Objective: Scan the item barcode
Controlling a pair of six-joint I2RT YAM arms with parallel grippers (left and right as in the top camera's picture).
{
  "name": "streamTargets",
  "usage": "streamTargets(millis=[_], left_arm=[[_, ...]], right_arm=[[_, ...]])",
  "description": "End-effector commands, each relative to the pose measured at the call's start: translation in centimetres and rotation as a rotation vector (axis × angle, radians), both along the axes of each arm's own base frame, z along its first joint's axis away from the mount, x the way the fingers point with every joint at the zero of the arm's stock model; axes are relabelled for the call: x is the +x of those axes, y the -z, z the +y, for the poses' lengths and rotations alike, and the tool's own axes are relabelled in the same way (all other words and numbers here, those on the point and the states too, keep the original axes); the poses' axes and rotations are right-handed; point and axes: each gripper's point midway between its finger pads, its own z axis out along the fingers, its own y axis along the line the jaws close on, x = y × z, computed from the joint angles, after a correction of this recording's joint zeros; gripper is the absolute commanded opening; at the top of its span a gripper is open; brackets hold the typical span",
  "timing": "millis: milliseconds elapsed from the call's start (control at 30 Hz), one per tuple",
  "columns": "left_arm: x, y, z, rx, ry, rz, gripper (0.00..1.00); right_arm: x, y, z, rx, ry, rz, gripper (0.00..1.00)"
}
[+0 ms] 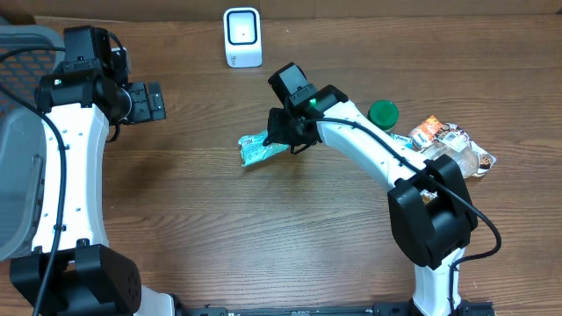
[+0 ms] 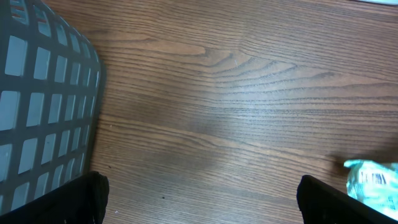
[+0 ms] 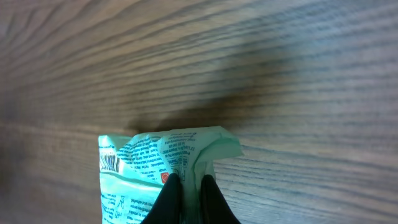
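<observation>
Right jaws pinch green packet [image 1: 261, 147], arm [image 1: 369, 145] outstretched

Left arm: base at 7 o'clock, white link running up the 9 o'clock side, wrist bent at 10 o'clock. Left gripper [image 1: 162, 102] points toward 3 o'clock, jaws wide apart.

Right arm: base at 5 o'clock, reaching toward 11 o'clock to centre. Right gripper [image 1: 281, 140] angled down, jaws pinched together on a fold of the green packet [image 1: 256, 149].
</observation>
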Motion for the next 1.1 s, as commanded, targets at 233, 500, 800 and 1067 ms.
streamTargets(millis=[233, 500, 800, 1067], left_arm=[[0.0, 0.1, 0.0, 0.005, -0.006, 0.002, 0.99], [0.0, 0.1, 0.0, 0.005, -0.006, 0.002, 1.00], [0.0, 0.1, 0.0, 0.005, -0.006, 0.002, 1.00], [0.0, 0.1, 0.0, 0.005, -0.006, 0.002, 1.00]], right_arm=[[-1.5, 1.7, 0.4, 0.003, -0.063, 0.068, 0.56], [0.4, -2.1, -4.4, 0.152, -0.250, 0.091, 0.58], [1.6, -2.1, -7.6, 0.134, -0.430, 0.002, 0.55], [1.3, -0.6, -5.6, 0.062, -0.482, -0.034, 0.54]])
